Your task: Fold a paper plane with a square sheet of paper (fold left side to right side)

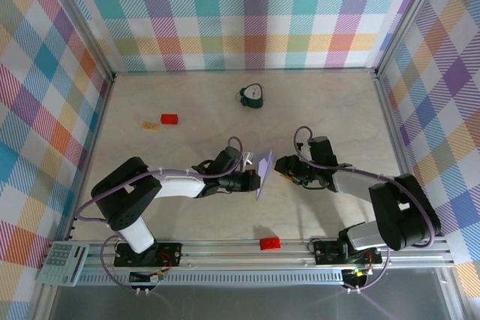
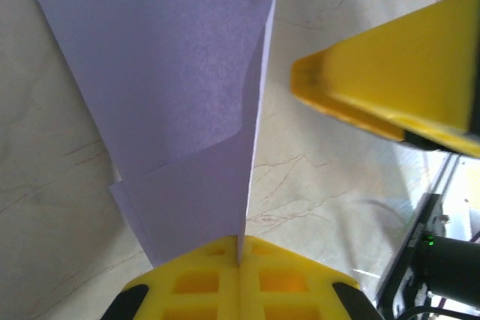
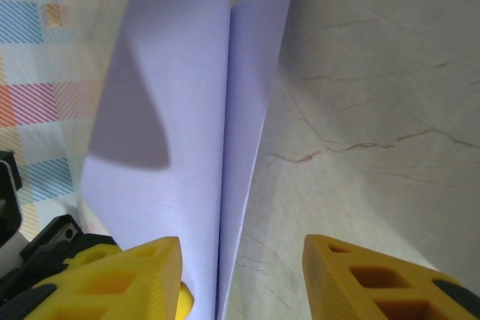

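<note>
The square sheet of paper is folded into a narrow pale lavender wedge with crease lines, the paper plane point(image 1: 263, 171). It stands on edge just above the table's middle. My left gripper point(image 2: 241, 249) is shut on the lower end of the paper plane point(image 2: 172, 95), whose edge runs into the seam between the yellow fingers. My right gripper point(image 3: 241, 275) is open, facing the paper plane point(image 3: 187, 148) from the right. The plane's folded edge runs down between its fingers, close to the left one, and the right finger stands apart over bare table. A right finger point(image 2: 390, 88) shows in the left wrist view.
A dark teal clock-like object point(image 1: 253, 95) sits at the back centre. One red block point(image 1: 169, 119) with a small orange tile point(image 1: 150, 125) lies at the back left. Another red block point(image 1: 269, 243) rests by the front rail. A grey keypad point(image 1: 64, 262) sits at the front left corner.
</note>
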`<state>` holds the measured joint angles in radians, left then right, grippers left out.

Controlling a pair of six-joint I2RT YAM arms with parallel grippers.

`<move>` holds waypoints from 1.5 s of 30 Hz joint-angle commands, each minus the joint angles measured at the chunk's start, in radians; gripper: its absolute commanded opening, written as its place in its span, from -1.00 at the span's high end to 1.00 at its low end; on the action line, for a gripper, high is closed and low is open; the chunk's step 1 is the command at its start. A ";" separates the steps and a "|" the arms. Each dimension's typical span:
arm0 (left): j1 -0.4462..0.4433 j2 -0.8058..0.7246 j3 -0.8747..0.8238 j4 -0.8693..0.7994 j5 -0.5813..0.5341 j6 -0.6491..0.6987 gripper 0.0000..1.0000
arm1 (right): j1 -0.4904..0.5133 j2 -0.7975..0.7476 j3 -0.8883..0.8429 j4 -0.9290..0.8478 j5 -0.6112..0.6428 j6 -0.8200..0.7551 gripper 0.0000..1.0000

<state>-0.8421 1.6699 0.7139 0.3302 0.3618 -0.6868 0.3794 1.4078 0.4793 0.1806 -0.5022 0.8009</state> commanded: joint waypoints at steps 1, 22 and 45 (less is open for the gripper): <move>0.027 0.024 -0.030 0.093 0.048 -0.049 1.00 | 0.023 0.022 0.015 0.057 -0.007 0.018 0.10; 0.044 0.126 0.012 0.194 0.159 -0.113 1.00 | 0.038 0.034 0.031 0.068 0.042 0.017 0.15; 0.045 0.148 0.009 0.253 0.169 -0.146 1.00 | 0.038 0.140 0.078 0.138 0.028 0.039 0.17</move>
<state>-0.8078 1.8076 0.7109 0.5472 0.5083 -0.8234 0.4126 1.5307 0.5316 0.2806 -0.4610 0.8307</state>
